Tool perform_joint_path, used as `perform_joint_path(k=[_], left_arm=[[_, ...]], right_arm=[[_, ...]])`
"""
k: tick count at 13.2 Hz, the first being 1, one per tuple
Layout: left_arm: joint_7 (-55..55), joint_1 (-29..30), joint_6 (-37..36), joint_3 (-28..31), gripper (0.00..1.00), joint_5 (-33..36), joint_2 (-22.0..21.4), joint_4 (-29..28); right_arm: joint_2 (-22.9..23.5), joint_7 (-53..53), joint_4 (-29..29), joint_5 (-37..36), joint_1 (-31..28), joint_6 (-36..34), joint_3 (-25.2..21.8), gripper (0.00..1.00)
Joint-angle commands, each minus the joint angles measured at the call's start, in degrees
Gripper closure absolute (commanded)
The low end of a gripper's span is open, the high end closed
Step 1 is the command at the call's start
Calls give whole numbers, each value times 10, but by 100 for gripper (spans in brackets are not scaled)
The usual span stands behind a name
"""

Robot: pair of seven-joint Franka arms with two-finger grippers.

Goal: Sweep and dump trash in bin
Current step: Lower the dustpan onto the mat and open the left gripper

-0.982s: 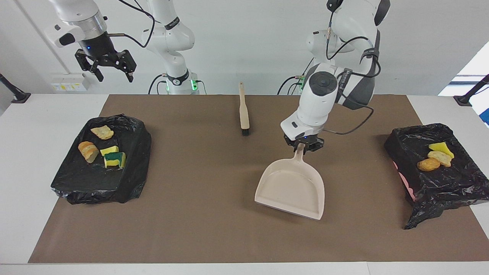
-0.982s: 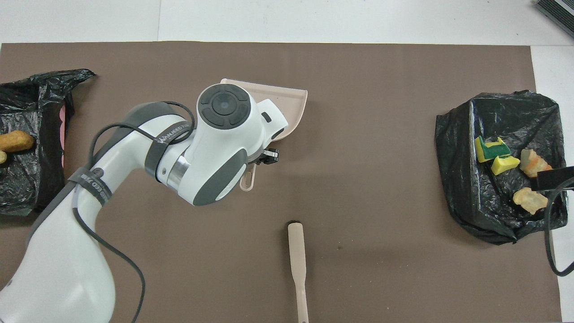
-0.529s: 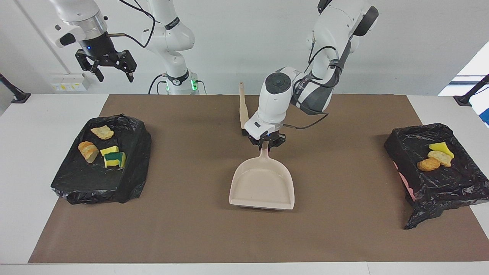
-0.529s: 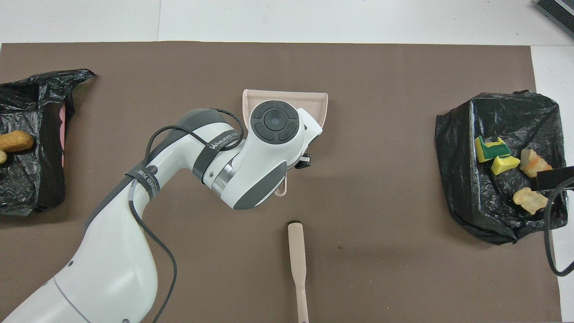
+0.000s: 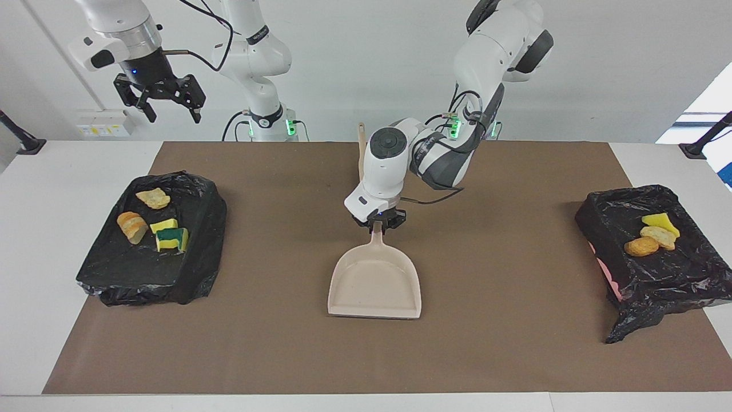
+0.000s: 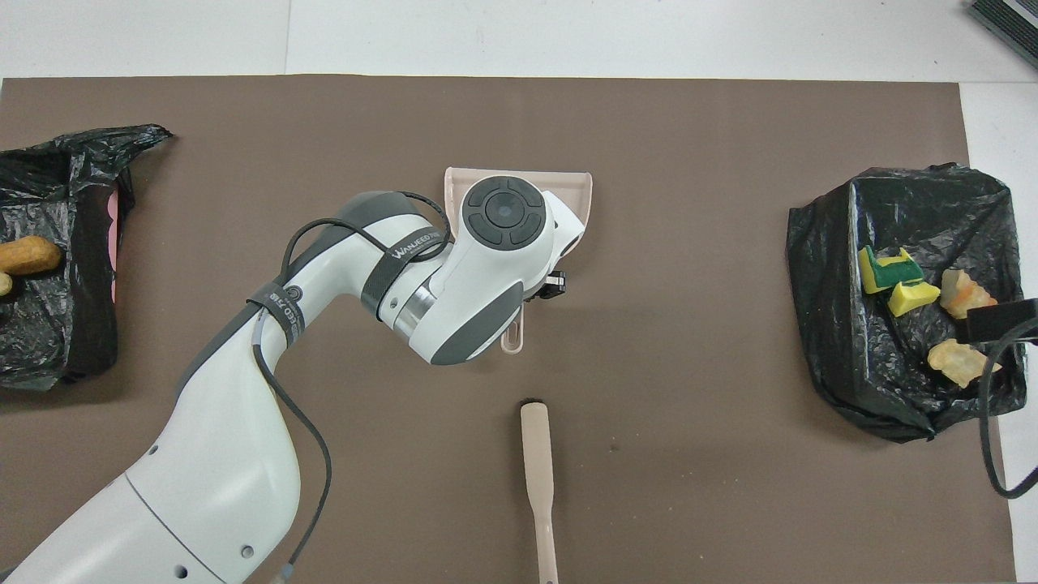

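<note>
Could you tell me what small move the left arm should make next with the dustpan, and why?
Probably lower the dustpan flat onto the mat and let go. The left gripper is opening on its handle mid-table, the pan is empty, and all the trash already lies in the two black-lined bins. The brush lies untouched nearer the robots, and the right gripper waits open, raised above its own end.

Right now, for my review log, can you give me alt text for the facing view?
The left gripper holds the beige dustpan by its handle at mid-mat, pan empty. The brush lies nearer the robots, and the right gripper waits open, raised above the bag-lined bin holding four trash pieces; the other bin holds three.
</note>
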Motion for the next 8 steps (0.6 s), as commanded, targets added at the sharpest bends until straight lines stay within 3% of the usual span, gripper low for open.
perform_joint_path(k=[1,6,8], left_arm=[[-3,-4,-10,8,0,13,-22,-5],[104,-8,-24,105,0,2,-164,-107],[190,-10,-31,169,0,-96,-226,-130]], right_arm=[[42,11,54,5,-1,-28,2,0],[36,13,50,12,0,-27,2,0],[36,13,50,12,0,-27,2,0]])
